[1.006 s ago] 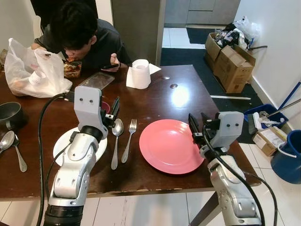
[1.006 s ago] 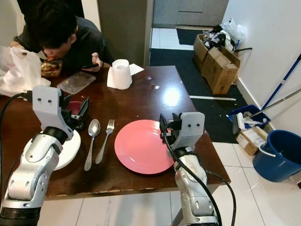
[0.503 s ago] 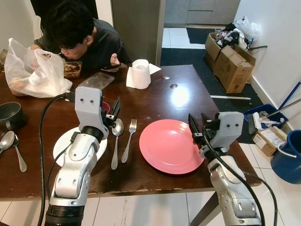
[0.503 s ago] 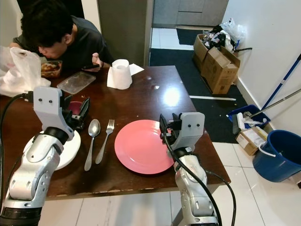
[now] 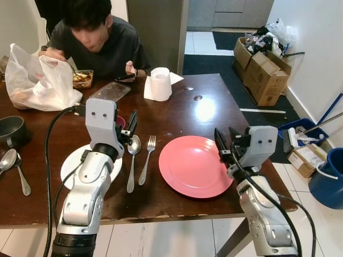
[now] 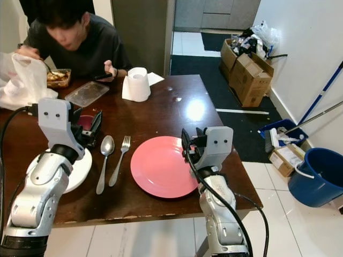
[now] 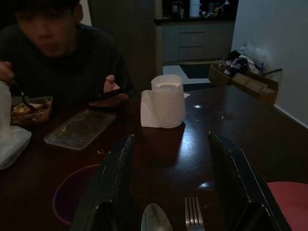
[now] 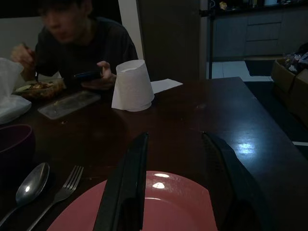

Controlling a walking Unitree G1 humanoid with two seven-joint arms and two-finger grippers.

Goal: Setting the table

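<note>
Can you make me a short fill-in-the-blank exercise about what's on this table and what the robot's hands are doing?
1. The fork lies between the spoon and the ____ plate.
2. The toilet paper roll stands on the table near the ____ who is eating.
3. The fingers of the left hand are spread ____, holding nothing.
4. The right hand hovers over the ____ plate's edge.

Missing words: pink; person; open; pink

Dark wooden tabletop (image 5: 206, 115) laid with dishes and cutlery.

A pink plate (image 5: 194, 166) lies just before the right tool (image 5: 224, 143); a fork (image 5: 147, 158) and spoon (image 5: 132, 160) lie side by side near the left tool (image 5: 129, 124), with a white plate (image 5: 69, 160) under that arm. Beyond both tools stand a paper roll (image 5: 159, 84), a clear lid (image 5: 110, 91), a food container (image 5: 81, 78) and a plastic bag (image 5: 37, 80).
</note>
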